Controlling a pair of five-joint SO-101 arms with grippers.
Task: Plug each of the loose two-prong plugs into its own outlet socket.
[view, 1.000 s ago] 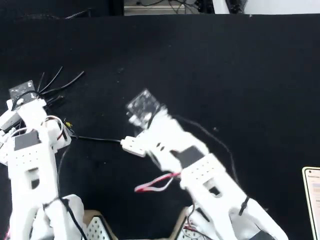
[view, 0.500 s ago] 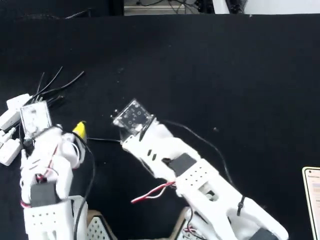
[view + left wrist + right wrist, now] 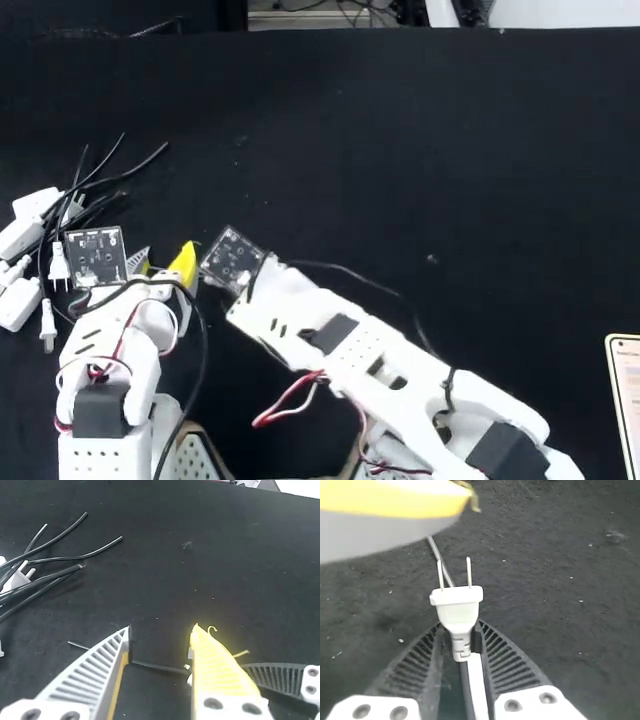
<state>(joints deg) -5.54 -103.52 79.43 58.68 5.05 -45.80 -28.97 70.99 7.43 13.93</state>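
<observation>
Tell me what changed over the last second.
The left gripper, open, pulled back from the loose plugs toward the right arm. The right gripper swung left and nearer its base, carrying the white plug. That grip held; the black cables stayed put.

Both arms were white printed plastic with black servo blocks. The left arm (image 3: pixel 150 325), at 7 o'clock in the high view, carried looping red, white and black wires and a square grey circuit board (image 3: pixel 97 256). The right arm (image 3: pixel 370 355), at 6 o'clock, had a red-and-white wire loop beneath and a thin black cable. The left gripper (image 3: pixel 161 629) had a white ribbed finger (image 3: pixel 95 672) edged in yellow and a solid yellow finger (image 3: pixel 217 672), while the right gripper (image 3: pixel 459 626) had dark ribbed fingers (image 3: pixel 510 665) on white mounts with paired screws (image 3: pixel 547 698).
</observation>
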